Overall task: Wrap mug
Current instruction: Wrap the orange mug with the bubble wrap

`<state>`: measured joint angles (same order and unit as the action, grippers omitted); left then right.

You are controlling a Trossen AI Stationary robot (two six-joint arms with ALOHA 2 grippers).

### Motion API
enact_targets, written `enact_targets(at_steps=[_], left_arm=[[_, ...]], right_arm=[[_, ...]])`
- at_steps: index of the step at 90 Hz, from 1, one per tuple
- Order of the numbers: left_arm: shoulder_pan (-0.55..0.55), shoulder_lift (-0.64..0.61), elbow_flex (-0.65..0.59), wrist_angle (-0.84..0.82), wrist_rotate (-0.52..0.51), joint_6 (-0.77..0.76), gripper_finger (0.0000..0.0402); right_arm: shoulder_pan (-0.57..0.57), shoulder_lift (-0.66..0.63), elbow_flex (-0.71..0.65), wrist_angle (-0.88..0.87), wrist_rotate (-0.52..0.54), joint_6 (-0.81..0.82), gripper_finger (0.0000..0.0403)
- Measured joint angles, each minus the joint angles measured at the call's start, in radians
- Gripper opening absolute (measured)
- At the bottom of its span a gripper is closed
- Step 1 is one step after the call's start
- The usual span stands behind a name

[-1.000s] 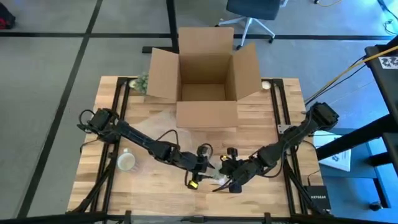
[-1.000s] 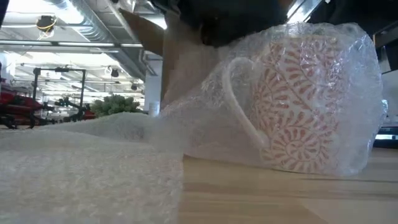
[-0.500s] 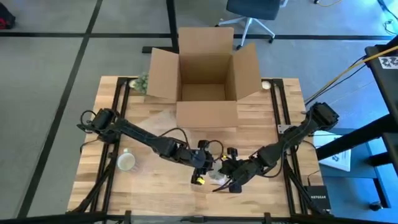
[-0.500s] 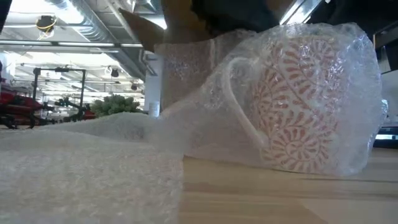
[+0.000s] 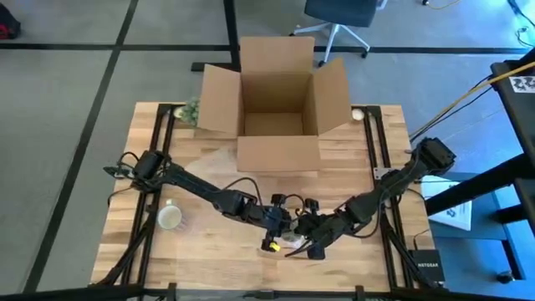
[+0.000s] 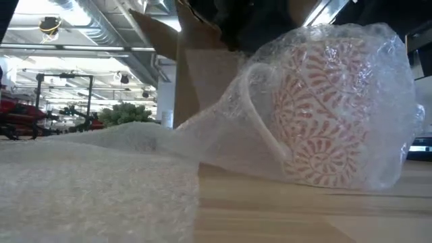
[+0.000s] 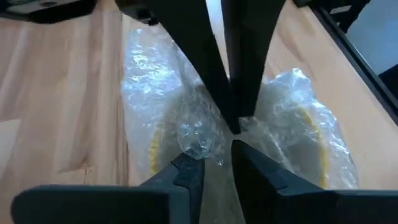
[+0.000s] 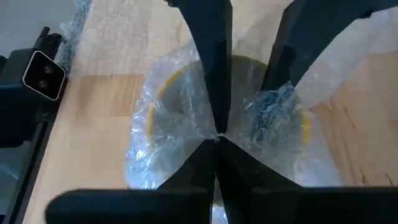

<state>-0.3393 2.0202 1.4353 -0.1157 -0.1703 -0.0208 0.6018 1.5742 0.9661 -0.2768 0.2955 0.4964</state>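
Right under both end effectors sits the mug (image 6: pixel 331 108), left end effector (image 7: pixel 214 155) still open at bubble wrap (image 7: pixel 196 134), right end effector (image 8: pixel 216 144) clenched on it

Mug (image 6: pixel 324 115): white, covered in red-orange swirling fern-like pattern; yellow rim seen from wrist views. Bubble wrap (image 6: pixel 223 135): clear, finely dotted with small bubbles, whitish where bunched. Counter (image 5: pixel 209 159): pale wood, grain visible, framed by black rails. Cardboard box (image 5: pixel 276 100): plain brown. Second cup (image 5: pixel 170 217): pale cream. Left tool (image 5: pixel 280 224) and right tool (image 5: pixel 308 234): black, yellow spot seen beside left one. Floor (image 5: pixel 84 67): grey, crossed by dark lines. Green clump (image 6: pixel 125 113) seen near box corner.
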Motion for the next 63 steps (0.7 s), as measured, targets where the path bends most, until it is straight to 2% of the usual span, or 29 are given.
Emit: enact_targets(at_steps=[30, 51, 63], left_arm=[[0.0, 0.0, -0.001, 0.001, 0.0, 0.002, 0.006], [0.0, 0.0, -0.001, 0.001, 0.0, -0.002, 0.006], [0.0, 0.0, -0.001, 0.001, 0.0, -0.004, 0.006]], right_arm=[[0.0, 0.0, 0.242, -0.354, 0.009, -0.032, 0.0001], [-0.004, 0.01, 0.255, -0.354, 0.099, -0.083, 0.0001], [-0.02, 0.063, 0.236, -0.352, 0.076, -0.082, 0.0001]])
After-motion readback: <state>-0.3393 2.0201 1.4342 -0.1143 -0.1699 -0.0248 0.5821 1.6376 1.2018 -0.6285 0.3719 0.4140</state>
